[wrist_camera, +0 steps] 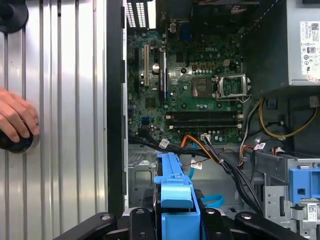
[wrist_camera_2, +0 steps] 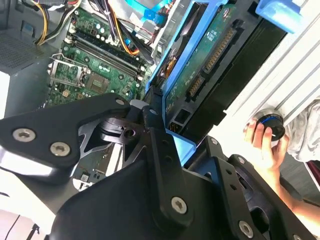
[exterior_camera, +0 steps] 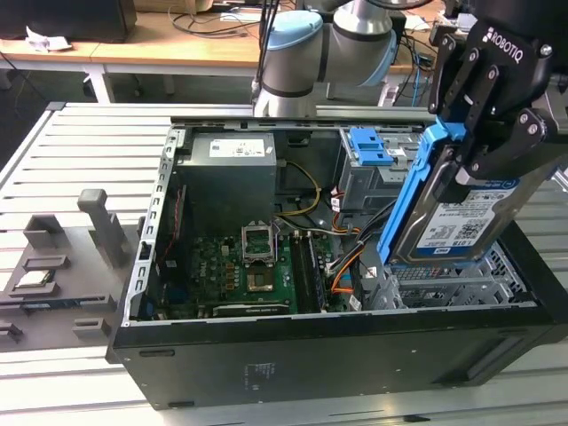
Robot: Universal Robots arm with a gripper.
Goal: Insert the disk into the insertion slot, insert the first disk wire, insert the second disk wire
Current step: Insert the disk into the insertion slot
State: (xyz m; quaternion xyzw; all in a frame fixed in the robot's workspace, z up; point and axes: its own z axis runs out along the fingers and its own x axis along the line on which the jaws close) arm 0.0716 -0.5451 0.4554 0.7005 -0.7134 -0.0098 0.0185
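Underneath everything lies a ribbed grey metal counter [exterior_camera: 80,142], with a second, wooden counter [exterior_camera: 177,49] strewn with cables at the far side of the room. Grey blocks [exterior_camera: 102,226] stand on the exterior view's left. An open black computer case [exterior_camera: 266,364] sits mid-counter, holding a green motherboard [exterior_camera: 240,275], a grey power supply [exterior_camera: 226,177] at the far side and a taller cage with a blue latch [exterior_camera: 368,151] at far right. The insertion slot [exterior_camera: 461,284] sits at the case's near right corner. Above it the gripper [exterior_camera: 488,151] has its fingers clamped on the disk [exterior_camera: 457,222] in its blue carrier, tilted and clear of the slot. The first disk wire [wrist_camera: 197,145] lies between motherboard and slot, and the second disk wire [wrist_camera: 216,201] curls just beside it. Outside the case, a person's hand [wrist_camera: 17,117] rests on a black knob [wrist_camera: 15,142] on the counter.
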